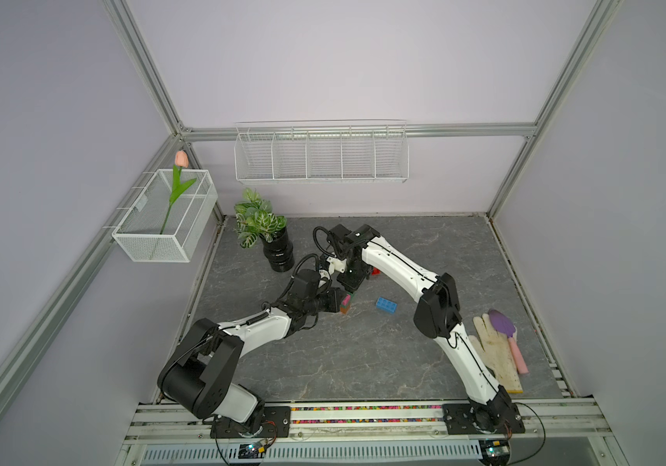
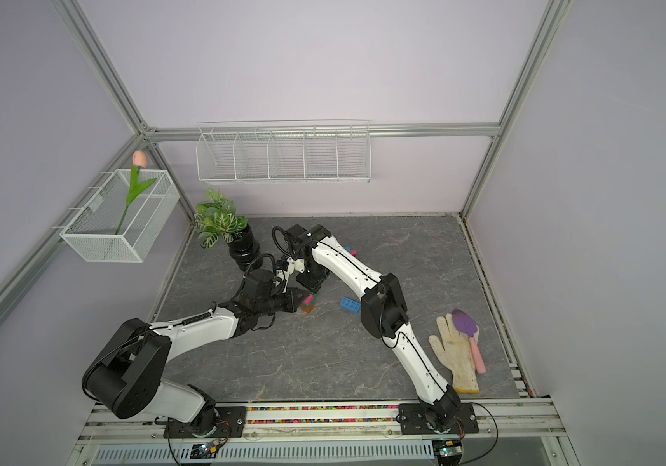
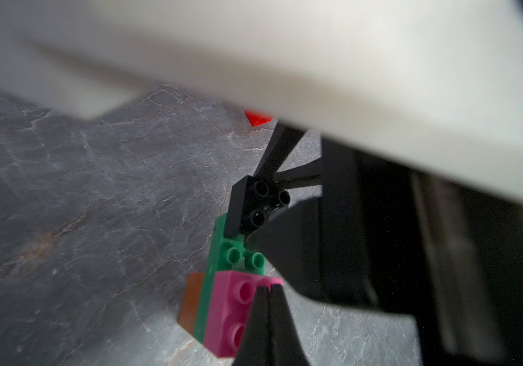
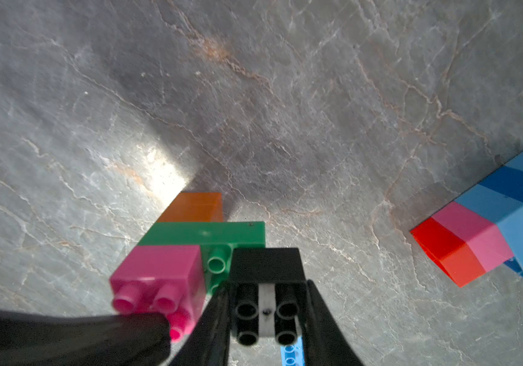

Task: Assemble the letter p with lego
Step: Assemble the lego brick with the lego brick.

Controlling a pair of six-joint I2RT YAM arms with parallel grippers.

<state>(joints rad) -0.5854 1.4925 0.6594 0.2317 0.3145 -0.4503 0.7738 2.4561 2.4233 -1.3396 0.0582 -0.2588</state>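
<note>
left pincer (image 3: 268, 286) is closed all the way w/ nothing in it, tips pressing on top of the pink brick (image 4: 158, 269). right pincer (image 4: 266, 313) is clamped on a black brick (image 4: 266, 264), sitting on the green brick (image 4: 203, 233) one row of studs away from the pink one. Can't tell if it's fully seated tbh. Orange brick (image 4: 195, 207) is under the green. Whole stack stands mid tabletop (image 1: 363, 363). Loose blue brick (image 1: 387, 305) nearby, red/pink/blue clump (image 4: 475, 234) further off.
</note>
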